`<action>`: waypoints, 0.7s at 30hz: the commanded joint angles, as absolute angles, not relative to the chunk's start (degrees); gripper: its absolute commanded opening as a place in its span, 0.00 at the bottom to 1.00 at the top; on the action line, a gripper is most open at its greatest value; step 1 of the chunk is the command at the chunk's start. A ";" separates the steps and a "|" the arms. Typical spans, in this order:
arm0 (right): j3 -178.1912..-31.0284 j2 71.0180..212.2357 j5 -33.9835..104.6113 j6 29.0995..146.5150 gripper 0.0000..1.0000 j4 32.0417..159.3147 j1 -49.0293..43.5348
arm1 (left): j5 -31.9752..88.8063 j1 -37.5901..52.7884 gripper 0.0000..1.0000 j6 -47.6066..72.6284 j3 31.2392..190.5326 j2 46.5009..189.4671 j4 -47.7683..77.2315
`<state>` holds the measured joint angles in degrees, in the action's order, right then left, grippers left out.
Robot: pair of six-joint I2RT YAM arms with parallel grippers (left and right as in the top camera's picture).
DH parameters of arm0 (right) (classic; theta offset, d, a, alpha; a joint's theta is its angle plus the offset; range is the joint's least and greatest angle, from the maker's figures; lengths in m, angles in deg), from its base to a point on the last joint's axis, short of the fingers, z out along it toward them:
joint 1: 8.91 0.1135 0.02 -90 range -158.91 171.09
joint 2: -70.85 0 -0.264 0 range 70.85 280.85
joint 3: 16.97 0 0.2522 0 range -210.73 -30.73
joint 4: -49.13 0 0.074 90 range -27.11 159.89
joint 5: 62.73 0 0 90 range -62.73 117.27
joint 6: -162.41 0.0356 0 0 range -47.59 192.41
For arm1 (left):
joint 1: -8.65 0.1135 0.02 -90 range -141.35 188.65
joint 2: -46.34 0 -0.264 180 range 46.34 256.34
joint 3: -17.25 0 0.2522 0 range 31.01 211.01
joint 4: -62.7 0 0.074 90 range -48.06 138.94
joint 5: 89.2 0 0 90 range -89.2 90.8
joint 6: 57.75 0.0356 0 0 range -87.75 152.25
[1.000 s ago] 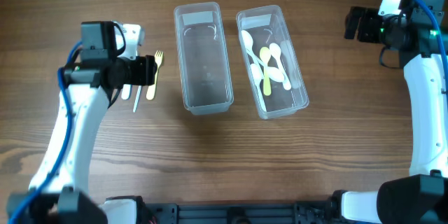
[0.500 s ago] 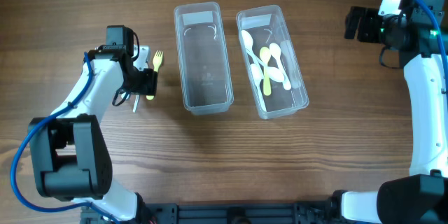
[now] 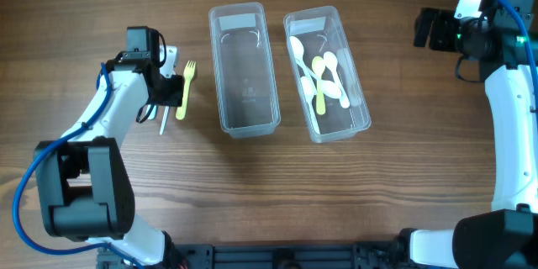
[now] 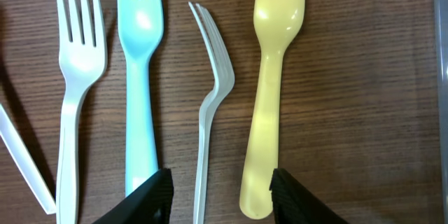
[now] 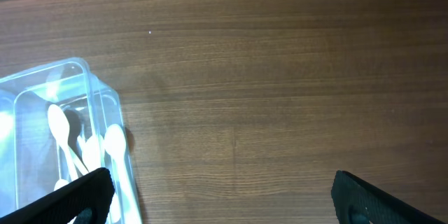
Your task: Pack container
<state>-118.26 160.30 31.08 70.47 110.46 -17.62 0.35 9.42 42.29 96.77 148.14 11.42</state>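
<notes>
Left wrist – blue fork [image 4: 140,84] | overhead – spoons [image 3: 324,76] in rt container [image 3: 346,119]

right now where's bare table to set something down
Bare table between both containers and the near edge, and between the spoon container and the right arm. Crowded: the forks under the left pincer, beside the empty container; the containers' gap is narrow.

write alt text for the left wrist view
Four plastic forks lie side by side on a dark wooden table: white fork, light blue fork, pale grey fork on its side, yellow fork. The open left gripper straddles the grey handle.
</notes>
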 commanded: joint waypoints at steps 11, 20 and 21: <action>-118.78 160.30 30.65 70.93 1.00 110.31 -17.45 | -2.34 9.27 0.44 42.62 97.66 154.12 14.24; -118.78 160.33 30.65 70.96 1.00 110.29 -17.45 | -2.34 9.97 0.30 43.89 97.66 156.77 14.70; -118.78 160.30 30.65 70.96 1.00 110.29 -17.45 | -2.34 10.23 0.25 43.89 97.66 156.92 14.70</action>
<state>-118.26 160.30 31.08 70.47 110.46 -17.62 -1.53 9.47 42.99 96.79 155.52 14.52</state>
